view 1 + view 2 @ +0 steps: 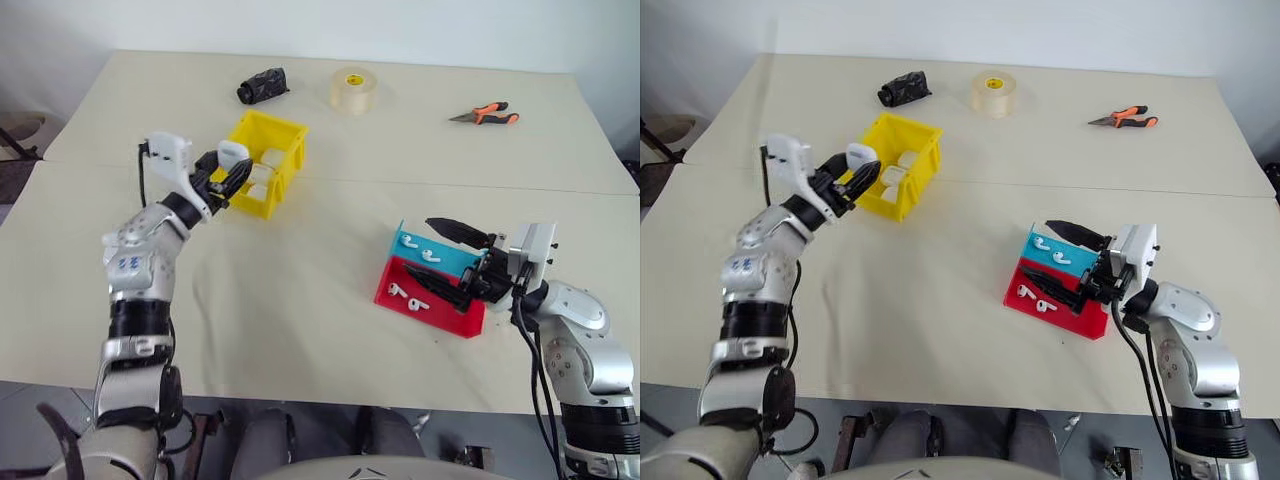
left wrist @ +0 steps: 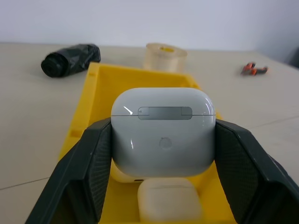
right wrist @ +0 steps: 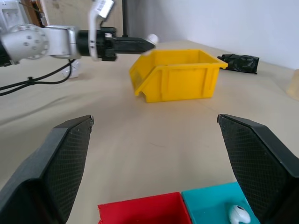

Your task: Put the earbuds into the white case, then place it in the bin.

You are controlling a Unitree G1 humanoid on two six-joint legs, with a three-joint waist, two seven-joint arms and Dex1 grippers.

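Left wrist view: three white cases (image 2: 163, 135) (one held)

Black bundle (image 1: 262, 86), tape roll (image 1: 353, 89), pliers (image 1: 486, 115); red tray (image 1: 430, 300), blue tray (image 1: 437, 254).

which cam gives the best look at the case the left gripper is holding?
Left wrist view: the white case sits close, lid shut, between the left gripper's fingers, over the bin. Head views show it small; right wrist view barely a white speck.
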